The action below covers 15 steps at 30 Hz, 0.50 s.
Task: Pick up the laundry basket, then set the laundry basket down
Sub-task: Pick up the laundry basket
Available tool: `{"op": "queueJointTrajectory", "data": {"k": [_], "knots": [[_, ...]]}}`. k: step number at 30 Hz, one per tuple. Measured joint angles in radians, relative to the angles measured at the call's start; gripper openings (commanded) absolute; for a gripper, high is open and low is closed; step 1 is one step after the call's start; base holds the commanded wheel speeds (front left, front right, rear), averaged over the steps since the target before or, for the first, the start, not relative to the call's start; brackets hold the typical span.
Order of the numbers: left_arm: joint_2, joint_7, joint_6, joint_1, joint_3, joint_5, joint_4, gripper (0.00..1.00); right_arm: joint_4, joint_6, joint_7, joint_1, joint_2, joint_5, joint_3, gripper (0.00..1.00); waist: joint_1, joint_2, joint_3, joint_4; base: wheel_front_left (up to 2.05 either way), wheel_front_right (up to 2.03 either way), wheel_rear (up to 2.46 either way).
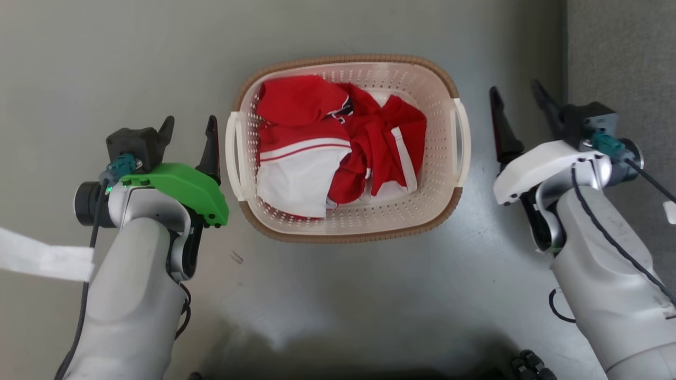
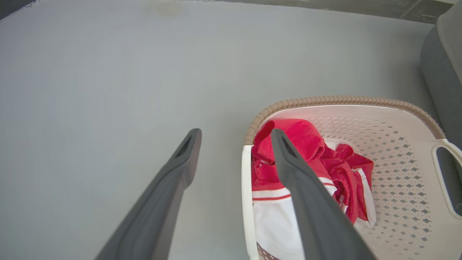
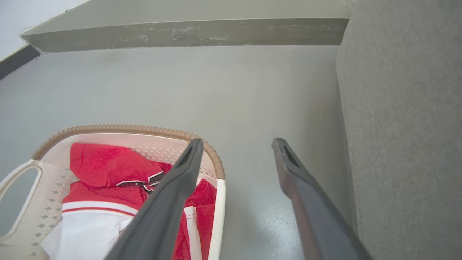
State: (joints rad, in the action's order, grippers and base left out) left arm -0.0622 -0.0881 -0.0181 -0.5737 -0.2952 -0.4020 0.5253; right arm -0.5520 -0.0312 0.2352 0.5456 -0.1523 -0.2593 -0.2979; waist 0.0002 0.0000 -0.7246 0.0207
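My left gripper (image 1: 190,124) is released, its two dark fingers spread with nothing between them. In the head view its inner finger (image 1: 212,142) stands just beside the basket's left handle (image 1: 232,150); I cannot tell whether they touch. Along the left wrist view, the left gripper (image 2: 235,133) has one finger over bare floor and the other crossing in front of the basket's near edge and the clothes.

My right gripper (image 1: 515,89) is also released and holds nothing, its fingers parted. It sits near the right handle (image 1: 463,140) but apart from it, with a strip of floor between. In the right wrist view, the right gripper (image 3: 237,141) shows one finger overlapping the basket's corner and the other over the floor.

The laundry basket (image 1: 348,236) rests on the grey floor (image 1: 105,53) between the two grippers, upright, brown rim up. Its perforated cream wall (image 2: 397,144) and woven-look rim (image 3: 126,127) are plain in both wrist views. Inside lie crumpled red and white clothes (image 1: 301,100), heaped towards the left side (image 2: 301,139) (image 3: 104,162).

Further out, a grey textured surface (image 1: 618,53) borders the floor on my right (image 3: 404,108), a low ledge (image 3: 180,32) runs beyond the basket, and a white strip (image 1: 42,258) lies by my left forearm.
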Motion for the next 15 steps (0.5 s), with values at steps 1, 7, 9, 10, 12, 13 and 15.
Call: {"op": "queueJointTrajectory", "data": {"k": [1,7,9,10,12,13,15], "knots": [[0.002,0.001,0.003,-0.006,-0.001,0.0,0.017,1.0,-0.014,0.004,-0.003,0.006,0.003,0.006,-0.005,1.0,-0.0001,0.0,-0.008,0.0,0.0,0.0,0.0],[0.006,0.006,0.031,-0.047,-0.029,0.002,0.114,1.0,-0.096,0.013,-0.011,0.029,0.036,0.015,-0.041,1.0,-0.0001,0.0,-0.049,-0.005,0.0,0.0,0.0],[0.006,0.01,0.037,-0.055,-0.033,0.002,0.146,1.0,-0.121,0.02,-0.012,0.035,0.044,0.015,-0.047,1.0,-0.0001,0.0,-0.062,-0.008,0.0,0.0,0.0],[0.007,0.01,0.042,-0.059,-0.034,0.002,0.158,1.0,-0.134,0.021,-0.012,0.039,0.045,0.015,-0.049,1.0,-0.0001,0.0,-0.068,-0.01,0.0,0.0,0.0],[0.007,0.01,0.052,-0.072,-0.039,0.004,0.186,1.0,-0.158,0.022,-0.012,0.047,0.047,0.015,-0.051,1.0,-0.0001,0.0,-0.081,-0.014,0.0,0.0,0.0],[0.007,0.013,0.058,-0.079,-0.04,0.004,0.198,1.0,-0.167,0.022,-0.012,0.05,0.047,0.015,-0.053,1.0,-0.0001,0.0,-0.087,-0.016,0.0,0.0,0.0],[0.007,0.017,0.068,-0.095,-0.045,0.006,0.224,1.0,-0.19,0.022,-0.012,0.062,0.051,0.015,-0.057,1.0,-0.0001,0.0,-0.101,-0.019,0.0,0.0,0.0]]}}
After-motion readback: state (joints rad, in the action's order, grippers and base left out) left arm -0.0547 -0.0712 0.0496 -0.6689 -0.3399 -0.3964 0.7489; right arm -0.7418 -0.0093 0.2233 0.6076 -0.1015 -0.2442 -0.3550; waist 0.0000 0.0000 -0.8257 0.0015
